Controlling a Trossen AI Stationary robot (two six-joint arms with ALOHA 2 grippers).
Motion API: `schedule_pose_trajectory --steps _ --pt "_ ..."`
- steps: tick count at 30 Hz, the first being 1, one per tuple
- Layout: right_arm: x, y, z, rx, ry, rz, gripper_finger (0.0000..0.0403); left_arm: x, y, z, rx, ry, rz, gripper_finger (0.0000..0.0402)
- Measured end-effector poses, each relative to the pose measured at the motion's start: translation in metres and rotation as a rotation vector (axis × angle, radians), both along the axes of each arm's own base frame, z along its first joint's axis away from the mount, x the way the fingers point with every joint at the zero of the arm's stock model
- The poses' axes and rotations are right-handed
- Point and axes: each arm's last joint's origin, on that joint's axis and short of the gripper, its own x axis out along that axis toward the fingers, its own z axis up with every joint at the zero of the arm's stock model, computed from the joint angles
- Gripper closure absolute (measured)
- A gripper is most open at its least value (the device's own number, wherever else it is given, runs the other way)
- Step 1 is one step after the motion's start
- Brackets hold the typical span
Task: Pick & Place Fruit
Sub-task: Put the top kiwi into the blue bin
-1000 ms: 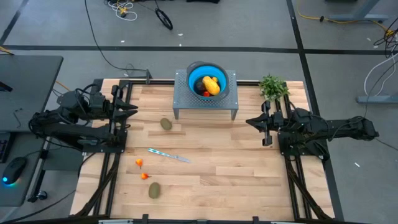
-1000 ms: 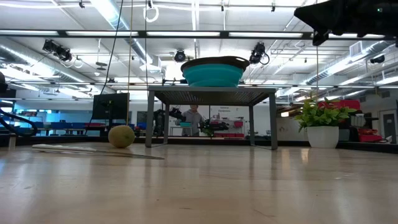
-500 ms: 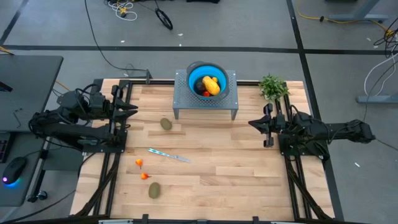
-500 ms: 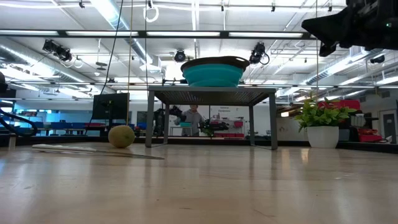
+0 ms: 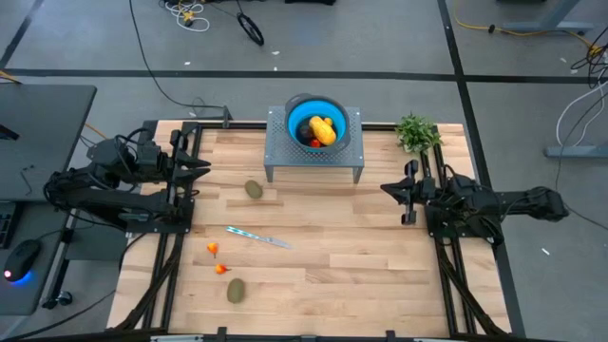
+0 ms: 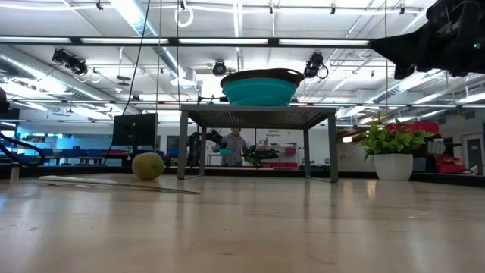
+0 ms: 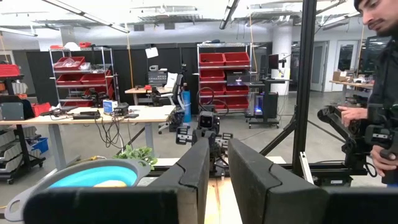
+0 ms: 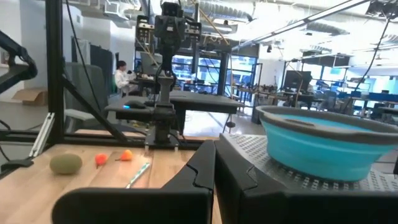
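Note:
A blue bowl (image 5: 313, 128) stands on a grey perforated stand (image 5: 353, 142) at the table's far middle, and a yellow-orange fruit (image 5: 323, 128) lies in it. One kiwi (image 5: 254, 189) lies in front of the stand and another (image 5: 236, 290) near the front edge. Two tiny red-orange fruits (image 5: 213, 249) (image 5: 221, 269) lie between them. My left gripper (image 5: 204, 168) hovers at the left edge with a narrow gap between its fingers (image 7: 199, 168) and nothing in it. My right gripper (image 5: 385, 187) hovers at the right, shut and empty.
A slim silvery knife (image 5: 258, 237) lies left of centre. A green potted plant (image 5: 416, 133) stands at the far right corner, just behind my right arm. A person (image 7: 379, 93) stands beyond the table. The bare wood in the middle and front right is free.
My right gripper has sunk toward the table and drawn a little back toward the right edge, staying shut. No fruit has moved.

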Motion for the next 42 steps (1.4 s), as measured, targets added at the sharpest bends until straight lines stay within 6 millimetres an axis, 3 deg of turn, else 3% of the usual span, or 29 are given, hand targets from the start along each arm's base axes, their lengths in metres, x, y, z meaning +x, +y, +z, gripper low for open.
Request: schedule_pose_trajectory --steps 42 --pt "-0.013 0.002 -0.020 -0.026 0.135 0.050 0.0396 0.000 0.000 0.000 0.000 0.001 0.000 0.0334"
